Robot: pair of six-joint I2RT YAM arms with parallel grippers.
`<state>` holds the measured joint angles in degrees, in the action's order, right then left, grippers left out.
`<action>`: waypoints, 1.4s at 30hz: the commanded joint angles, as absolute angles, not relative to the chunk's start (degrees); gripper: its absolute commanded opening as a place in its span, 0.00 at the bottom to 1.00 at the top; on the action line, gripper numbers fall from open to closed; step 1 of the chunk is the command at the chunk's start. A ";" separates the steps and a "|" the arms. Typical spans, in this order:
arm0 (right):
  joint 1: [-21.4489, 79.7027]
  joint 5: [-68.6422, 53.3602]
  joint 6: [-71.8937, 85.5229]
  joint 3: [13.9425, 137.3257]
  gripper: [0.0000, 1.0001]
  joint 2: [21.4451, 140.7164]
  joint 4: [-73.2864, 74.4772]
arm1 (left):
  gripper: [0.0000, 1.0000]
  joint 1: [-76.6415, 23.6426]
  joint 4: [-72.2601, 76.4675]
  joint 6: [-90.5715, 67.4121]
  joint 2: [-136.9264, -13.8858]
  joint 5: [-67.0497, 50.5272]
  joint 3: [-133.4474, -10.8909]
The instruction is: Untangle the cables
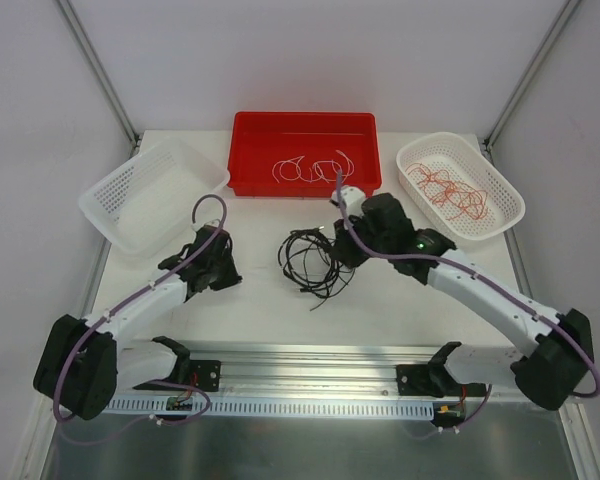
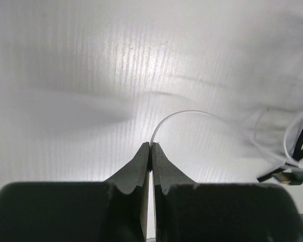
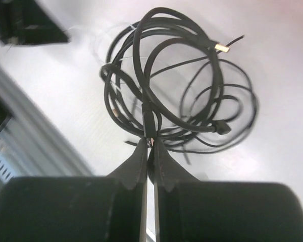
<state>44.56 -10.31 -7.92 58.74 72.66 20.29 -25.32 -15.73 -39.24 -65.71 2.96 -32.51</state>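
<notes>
Pinching tight, our left gripper (image 2: 150, 147) has its fingers pressed together on a thin white cable (image 2: 178, 114). The cable leaves the tips, rises ahead of them and arcs off to their right. At the right edge of the left wrist view it fades among faint white loops beside dark strands; we cannot tell whether it threads through them.

Our right gripper (image 3: 149, 143) is likewise closed, its tips nipping one strand on the near rim of the black bundle (image 3: 167, 85). The rest of the bundle spreads ahead of those fingers in overlapping coils.

From above, the bundle lies on the table (image 1: 260, 310) between the two grippers. It touches the right fingers and sits apart from the left ones, so the right arm is the nearer. The white cable's long axis seems to run roughly along the line joining the two sets of fingers.

We judge the coming move turns on that line. Drawing the left fingers away from the bundle, lengthwise, while the right fingers anchor the black coils, should slide the white cable free. A crosswise pull could drag the whole knot.

Farther out, beyond both grippers, more white cables (image 1: 305, 170) sit in the red bin (image 1: 300, 120). Red-orange cables (image 1: 448, 190) lie in the basket (image 1: 455, 150) beyond the right fingers.
</notes>
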 commanded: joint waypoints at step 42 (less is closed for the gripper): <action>20.30 -1.93 2.20 44.74 0.09 66.80 31.38 | 0.00 -22.76 -45.44 -16.68 -48.79 24.88 -88.36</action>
<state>20.69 -2.31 1.17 44.62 67.64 30.55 -23.16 -43.09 -14.26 -48.34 27.31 -96.29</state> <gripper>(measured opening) 0.082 0.009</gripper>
